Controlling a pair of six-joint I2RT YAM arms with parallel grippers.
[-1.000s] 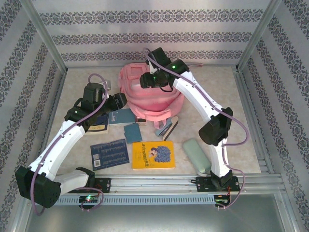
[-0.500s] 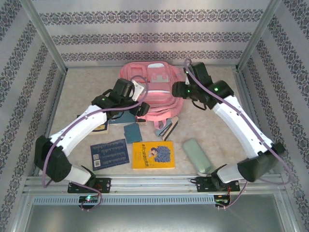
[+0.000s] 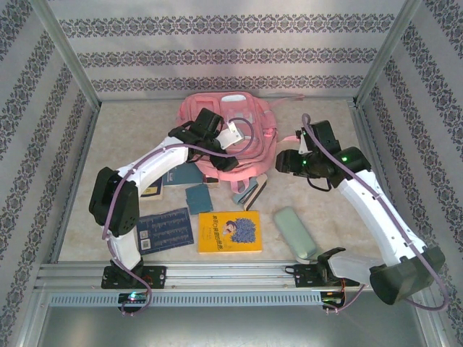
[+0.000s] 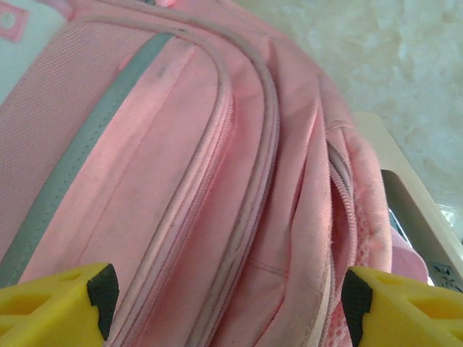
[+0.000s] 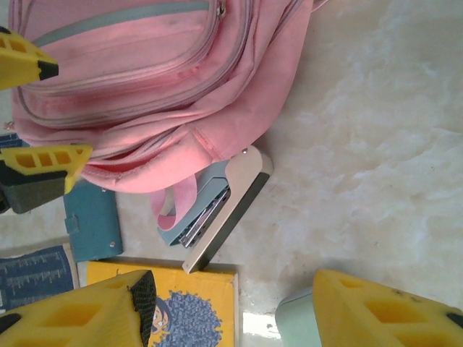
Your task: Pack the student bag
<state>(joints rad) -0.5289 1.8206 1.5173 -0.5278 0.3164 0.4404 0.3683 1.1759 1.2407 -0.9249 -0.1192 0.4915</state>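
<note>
The student bag [image 3: 242, 126] is a large pink backpack lying flat at the back of the table, with grey trim on its front pocket [image 4: 79, 144]. My left gripper [image 3: 219, 160] hovers open over the bag's near middle; its jaws [image 4: 228, 303] stand wide apart above the pink zip seams [image 4: 239, 181], holding nothing. My right gripper [image 3: 283, 163] is open to the right of the bag, above bare table, with its jaws [image 5: 231, 311] spread and nothing between them. The left gripper's yellow fingers [image 5: 43, 163] sit above the bag.
In front of the bag lie a grey stapler [image 3: 249, 191] caught under a pink strap [image 5: 170, 199], a teal wallet [image 3: 198, 198], a teal book [image 3: 181, 173], a blue book [image 3: 165, 229], a yellow book [image 3: 230, 231] and a mint case [image 3: 293, 233]. Metal rails and patterned walls enclose the table.
The left arm has reached further right over the bag. The right arm has pulled back off the bag toward the right and nearer.
</note>
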